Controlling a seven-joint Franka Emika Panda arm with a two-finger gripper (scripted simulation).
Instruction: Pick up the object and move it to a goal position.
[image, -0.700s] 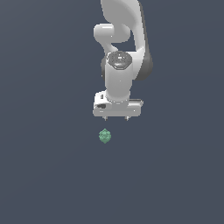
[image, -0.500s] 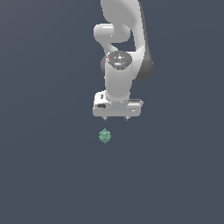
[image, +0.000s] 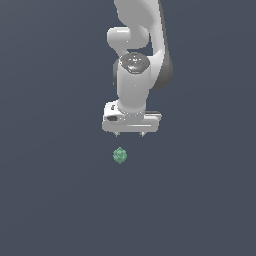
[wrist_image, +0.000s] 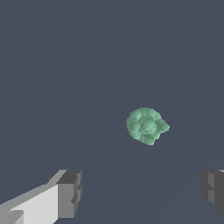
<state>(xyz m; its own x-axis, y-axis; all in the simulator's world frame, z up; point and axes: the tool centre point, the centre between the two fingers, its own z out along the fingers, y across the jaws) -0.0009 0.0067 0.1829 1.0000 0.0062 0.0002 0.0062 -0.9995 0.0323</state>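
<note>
The object (image: 119, 155) (wrist_image: 146, 126) (a bumpy green lump) lies alone on dark ground.

White arm drops in from the top center, gripper (image: 130, 134) pointing down around mid-frame. The small green object (image: 120, 155) sits just below it, not touching. Fingers look spread, though they're tiny here.

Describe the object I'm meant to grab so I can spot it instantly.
Find the white arm's gripper hanging over the plain dark grey floor. Just beyond its open jaws, toward the exterior view's left, lies the green lump: small, bumpy, roundish, the only coloured thing there.
</note>
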